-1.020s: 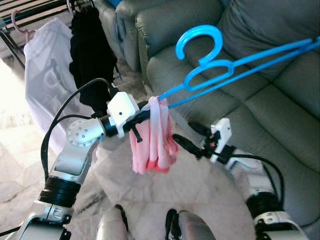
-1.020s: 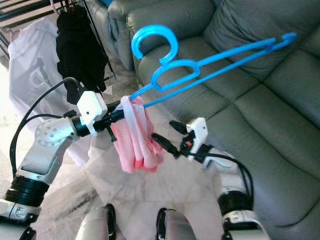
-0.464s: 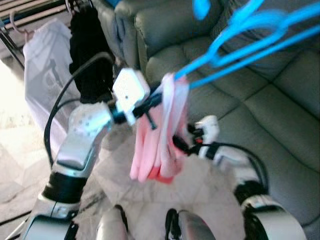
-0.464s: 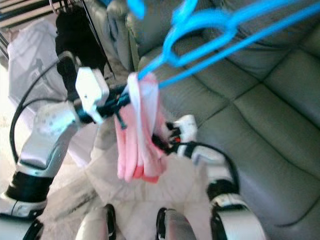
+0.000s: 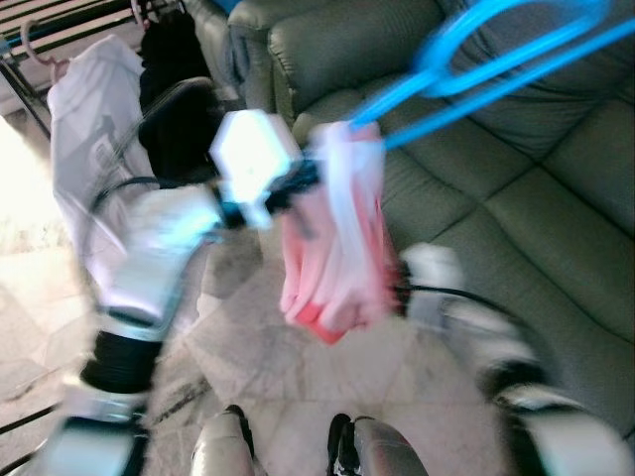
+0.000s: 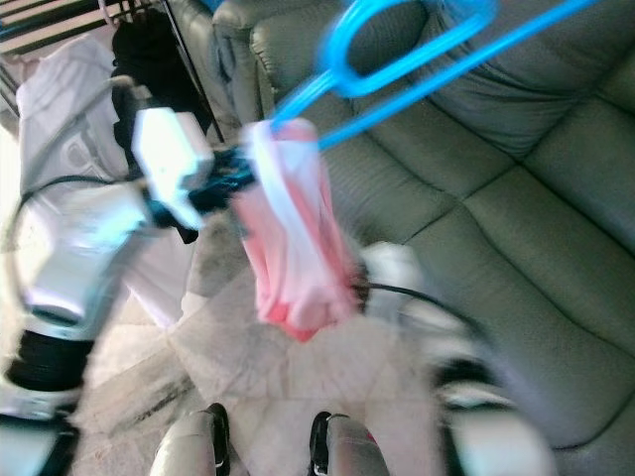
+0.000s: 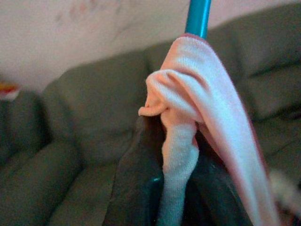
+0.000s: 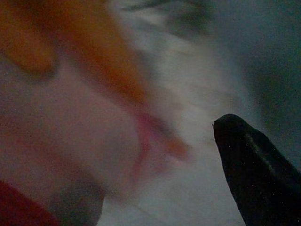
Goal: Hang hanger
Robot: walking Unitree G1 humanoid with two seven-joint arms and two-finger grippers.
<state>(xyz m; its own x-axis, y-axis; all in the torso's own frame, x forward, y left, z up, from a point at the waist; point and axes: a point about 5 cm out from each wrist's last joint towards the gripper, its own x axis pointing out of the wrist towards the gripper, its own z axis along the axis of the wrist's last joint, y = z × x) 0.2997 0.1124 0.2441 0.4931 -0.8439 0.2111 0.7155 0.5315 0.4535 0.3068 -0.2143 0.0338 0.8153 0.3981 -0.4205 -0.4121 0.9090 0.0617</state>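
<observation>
Your biggest landmark is the grey-green sofa (image 5: 516, 198), which takes up the head views from 12 round to 4 o'clock. Below it, pale marble floor (image 5: 298, 367) runs across the 6 o'clock area. At 10 to 11 o'clock you have a drying rack (image 5: 30, 40) with a white garment (image 5: 94, 129) and a black garment (image 5: 179, 89) hanging from it.

Your blue hanger (image 5: 496, 59) sits high, stretching from near centre out toward 1 and 2 o'clock, its hook loop cut by the top edge. A pink garment (image 5: 332, 238) is draped over its lower end and hangs down at centre, reaching toward 6 o'clock.

Your left gripper (image 7: 164, 188) is at 9 o'clock of that pink bundle, touching it. In the left wrist view its two black fingers (image 7: 136, 183) are clamped on the folded pink cloth, with the blue hanger bar coming out of the cloth just beyond the fingertips. So you hold the hanger through the cloth at its low end, and the hook lies well away from the claw, up at 1 o'clock.

Your right gripper (image 8: 254, 165) is low, at 4 o'clock of the pink garment, heavily blurred. One dark finger shows in its wrist view, near pink cloth; you cannot tell whether it is open or closed.
</observation>
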